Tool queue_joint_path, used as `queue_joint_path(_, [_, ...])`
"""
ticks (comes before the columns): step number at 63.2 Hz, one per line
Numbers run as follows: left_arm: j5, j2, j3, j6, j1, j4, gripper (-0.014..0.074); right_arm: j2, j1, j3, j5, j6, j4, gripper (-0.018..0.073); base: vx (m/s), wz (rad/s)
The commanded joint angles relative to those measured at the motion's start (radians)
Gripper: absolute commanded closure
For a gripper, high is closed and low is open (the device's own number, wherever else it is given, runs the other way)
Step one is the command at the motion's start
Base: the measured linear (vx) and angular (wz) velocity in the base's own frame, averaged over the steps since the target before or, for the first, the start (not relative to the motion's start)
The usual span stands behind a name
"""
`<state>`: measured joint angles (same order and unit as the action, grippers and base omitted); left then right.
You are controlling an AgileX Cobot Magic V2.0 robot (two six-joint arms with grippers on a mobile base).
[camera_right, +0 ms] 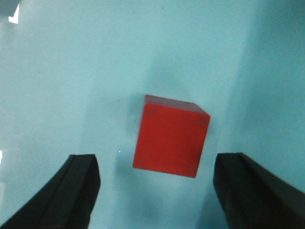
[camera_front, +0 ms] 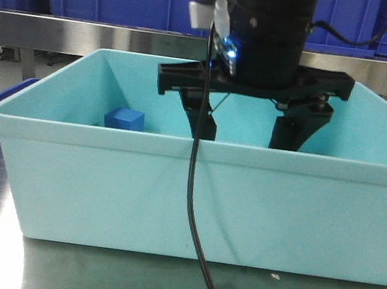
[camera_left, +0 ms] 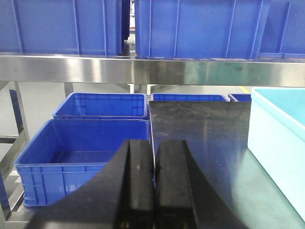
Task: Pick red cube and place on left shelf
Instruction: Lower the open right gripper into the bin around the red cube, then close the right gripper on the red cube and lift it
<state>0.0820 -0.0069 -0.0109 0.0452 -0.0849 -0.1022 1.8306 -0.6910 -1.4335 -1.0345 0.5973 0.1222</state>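
Tub floor (camera_right: 71, 71): red cube (camera_right: 170, 140) skewed (equal sides); right gripper (camera_right: 156, 164) spread, left gripper (camera_left: 154, 147) closed.

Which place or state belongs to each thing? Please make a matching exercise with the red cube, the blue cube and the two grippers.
Things:
1. red cube
2. blue cube
3. left gripper
4. right gripper

Places or states:
A. shut, outside the tub
B. in the tub, toward its left side in the front view
C. open, lowered into the tub
D. on the turquoise surface, in the gap between two open fingers

Pairs: 1-D, 2-B, 3-A, 4-C.
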Motion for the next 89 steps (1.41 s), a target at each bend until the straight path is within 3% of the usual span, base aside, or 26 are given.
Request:
queue_joint_path(1, [-0.088,-0.012,-0.024,-0.005,-0.006,-0.004,0.0495,-0.04,0.026,-0.017,0.045,0.003,0.018,-0.0043,0.0,0.0])
queue_joint_path(17, [-0.088,-0.012,-0.024,-0.005,-0.006,-0.004,0.0495,-0.035,0.04,-0.017,0.118,0.003,0.017,-0.0041,0.0,0.0])
queue_joint_path(38, [-0.088,-0.012,-0.024,-0.005,-0.006,-0.004,0.0495,0.007,0.04,-0.017,0.106,-0.012,0.018,-0.0039,0.0,0.0])
queue_joint_path(45, [-0.088,-0.012,-0.024,-0.005,-0.006,-0.004,0.0495,0.011,0.04,-0.017,0.102,-0.016,0.018,0.0029,0.0,0.0])
queue_joint_path(55, [-0.088,-0.012,-0.024,-0.005,-0.006,-0.004,0.0495,0.012,0.04,-0.017,0.095,-0.016,0.018,0.0293,0.0,0.0])
queue_joint_path(62, [-0.088,-0.012,-0.024,-0.005,-0.006,-0.004,0.0495,0.008,0.04,-0.017,0.088,-0.016,0.018,0.0408,0.0,0.0])
queue_joint_path(89, [-0.088,-0.012,-0.024,-0.005,-0.006,-0.004,0.0495,-0.247,0.04,-0.017,0.096,-0.026,0.122,0.0422,0.0,0.0])
